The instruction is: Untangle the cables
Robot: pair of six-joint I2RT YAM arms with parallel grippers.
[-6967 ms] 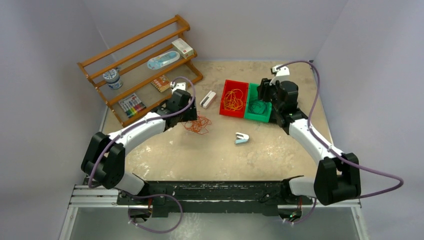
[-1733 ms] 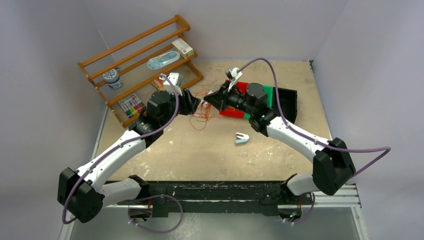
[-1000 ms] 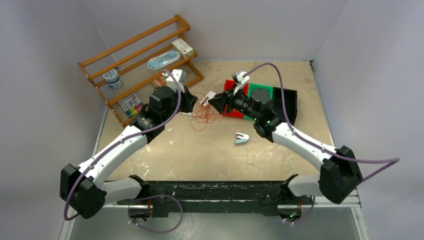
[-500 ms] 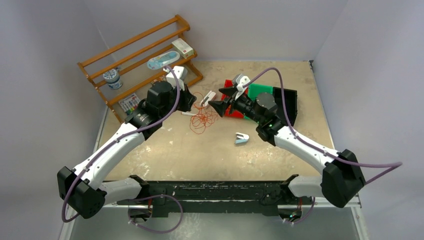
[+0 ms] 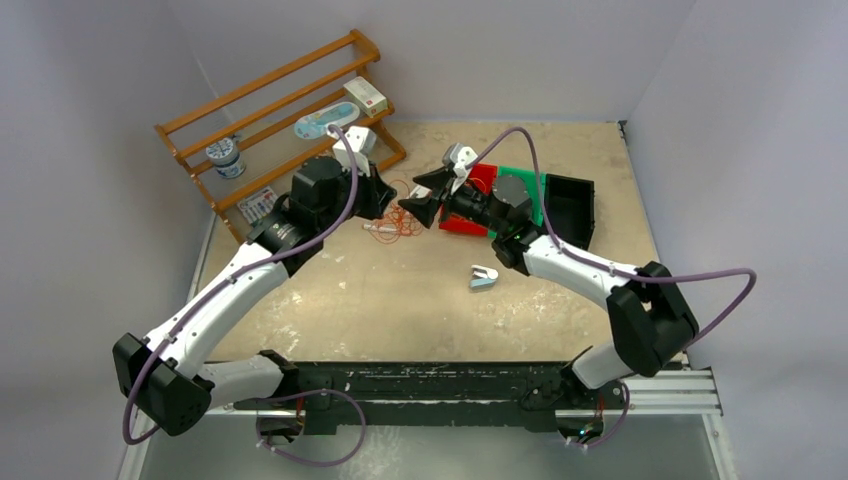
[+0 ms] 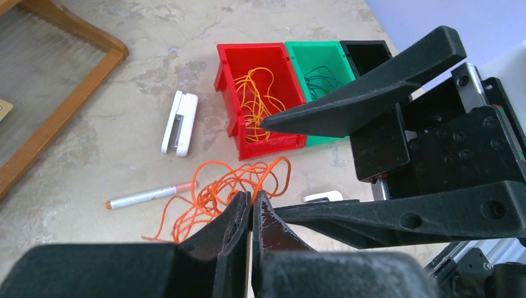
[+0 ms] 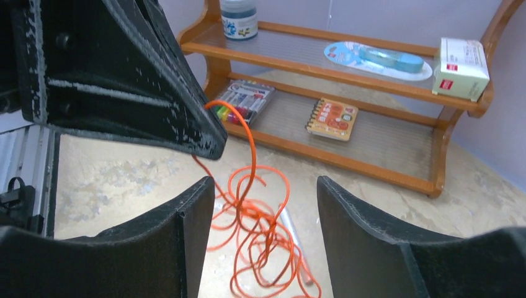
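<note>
Mottled beige table [image 5: 400,310], lilac walls [image 5: 500,50], wooden rack [image 5: 366,47] back-left, orange cables [image 5: 402,224] mid-table

My top camera looks down from behind my bases over the whole table [image 5: 420,300]. The left wrist camera peers close toward the red bin [image 6: 273,146], the right one toward the wooden rack [image 7: 347,162]; all three share the orange cables [image 6: 214,192].

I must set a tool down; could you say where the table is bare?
Bare: near tabletop between left arm and right arm; far corner behind the black bin. Crowded: between rack and red bin, around orange cable and pen.
</note>
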